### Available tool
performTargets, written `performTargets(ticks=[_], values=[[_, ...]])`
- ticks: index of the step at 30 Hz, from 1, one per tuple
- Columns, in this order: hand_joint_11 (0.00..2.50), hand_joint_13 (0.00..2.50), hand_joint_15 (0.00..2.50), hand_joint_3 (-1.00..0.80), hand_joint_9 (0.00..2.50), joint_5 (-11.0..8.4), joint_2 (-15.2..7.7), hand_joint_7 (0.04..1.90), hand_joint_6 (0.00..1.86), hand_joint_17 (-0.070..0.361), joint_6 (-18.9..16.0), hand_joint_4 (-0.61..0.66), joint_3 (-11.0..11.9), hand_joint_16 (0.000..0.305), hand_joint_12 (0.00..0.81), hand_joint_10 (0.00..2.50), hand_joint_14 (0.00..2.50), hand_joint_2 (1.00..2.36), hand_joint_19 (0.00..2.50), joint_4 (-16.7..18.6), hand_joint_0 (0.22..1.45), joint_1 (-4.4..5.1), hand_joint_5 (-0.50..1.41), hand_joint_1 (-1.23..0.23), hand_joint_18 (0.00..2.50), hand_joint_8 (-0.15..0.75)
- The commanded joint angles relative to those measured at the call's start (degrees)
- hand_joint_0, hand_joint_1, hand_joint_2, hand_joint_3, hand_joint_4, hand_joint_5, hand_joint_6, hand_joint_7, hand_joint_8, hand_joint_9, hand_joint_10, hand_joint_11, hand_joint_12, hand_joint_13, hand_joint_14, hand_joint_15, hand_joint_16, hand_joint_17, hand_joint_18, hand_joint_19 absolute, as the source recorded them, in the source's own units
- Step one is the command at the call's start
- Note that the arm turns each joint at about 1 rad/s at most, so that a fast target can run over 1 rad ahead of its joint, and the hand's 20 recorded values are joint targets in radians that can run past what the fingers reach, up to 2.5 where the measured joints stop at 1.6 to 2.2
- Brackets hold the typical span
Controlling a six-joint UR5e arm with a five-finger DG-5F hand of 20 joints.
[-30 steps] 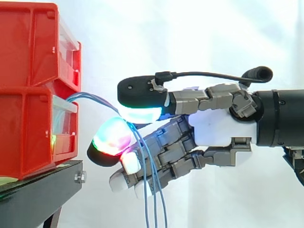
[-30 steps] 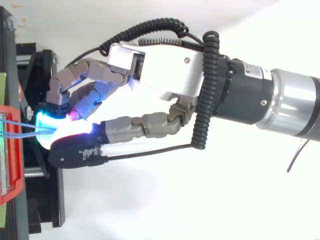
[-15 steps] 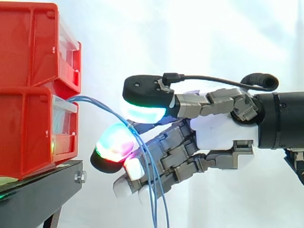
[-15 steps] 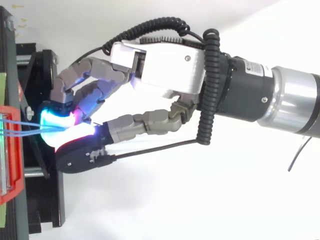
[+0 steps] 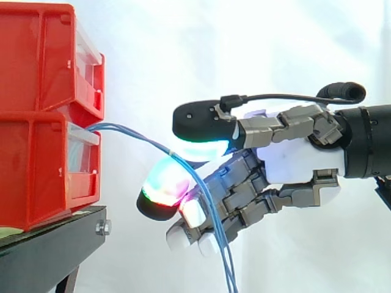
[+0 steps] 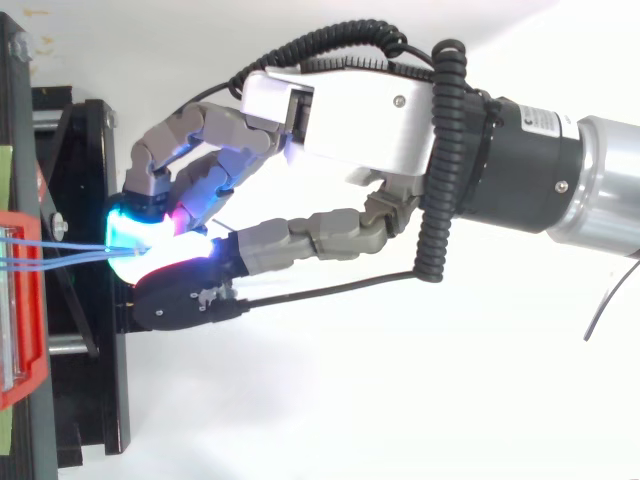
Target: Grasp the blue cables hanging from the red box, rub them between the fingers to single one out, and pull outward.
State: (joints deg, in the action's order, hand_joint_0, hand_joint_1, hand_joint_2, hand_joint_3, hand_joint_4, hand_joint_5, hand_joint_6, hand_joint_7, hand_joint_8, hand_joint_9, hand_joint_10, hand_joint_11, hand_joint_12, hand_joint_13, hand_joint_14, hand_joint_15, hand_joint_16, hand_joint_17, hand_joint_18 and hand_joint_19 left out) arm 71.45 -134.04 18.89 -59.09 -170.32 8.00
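Observation:
Thin blue cables (image 5: 137,134) (image 6: 70,254) leave the slot of the lower red box (image 5: 43,165) (image 6: 18,300), arch rightward and drop past the hand to the bottom edge. My hand (image 5: 293,162) (image 6: 350,110) reaches in from the right and is shut on the cables. They are pinched between the thumb's cyan-glowing pad (image 5: 201,148) above and a finger's green-and-red pad (image 5: 164,186) below, about a hand's breadth clear of the box front. The other fingers curl under, behind the hanging strands.
A second red box (image 5: 43,55) is stacked on the lower one. Both rest on a black stand (image 5: 55,244) (image 6: 85,290) at the left. A white curtain backs the scene, and open room lies right of the boxes.
The hand has drawn away from the boxes to the right, still pinching the cables. The blue strands now stretch longer and straighter from the slot.

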Motion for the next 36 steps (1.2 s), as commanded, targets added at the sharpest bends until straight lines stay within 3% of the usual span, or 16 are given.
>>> performTargets(ticks=[1, 12, 22, 36], values=[[0.60, 0.69, 0.31, -0.20, 0.94, 0.00, 0.01, 0.84, 0.87, 0.124, 0.01, 0.15, 0.03, 0.055, 0.358, 0.02, 0.01, 1.02, 0.43, -0.10, 0.60, -0.01, -0.17, -0.71, 0.66, 0.309], [0.62, 0.76, 0.34, -0.09, 0.97, -0.26, 0.01, 0.80, 0.91, 0.125, -0.17, 0.09, 0.03, 0.056, 0.365, 0.02, 0.01, 1.02, 0.43, -0.01, 0.61, 0.08, -0.17, -0.76, 0.74, 0.315], [0.62, 0.78, 0.37, -0.38, 0.98, -0.44, 0.01, 0.83, 0.87, 0.122, 0.10, 0.16, 0.29, 0.054, 0.360, 0.02, 0.01, 1.01, 0.46, 1.48, 0.54, 0.26, -0.17, -0.75, 0.74, 0.308], [0.61, 0.81, 0.38, -0.41, 1.04, -0.53, 0.01, 0.89, 0.83, 0.122, 0.10, 0.14, 0.38, 0.054, 0.359, 0.02, 0.02, 1.01, 0.47, 1.57, 0.54, 0.35, -0.14, -0.67, 0.76, 0.316]])
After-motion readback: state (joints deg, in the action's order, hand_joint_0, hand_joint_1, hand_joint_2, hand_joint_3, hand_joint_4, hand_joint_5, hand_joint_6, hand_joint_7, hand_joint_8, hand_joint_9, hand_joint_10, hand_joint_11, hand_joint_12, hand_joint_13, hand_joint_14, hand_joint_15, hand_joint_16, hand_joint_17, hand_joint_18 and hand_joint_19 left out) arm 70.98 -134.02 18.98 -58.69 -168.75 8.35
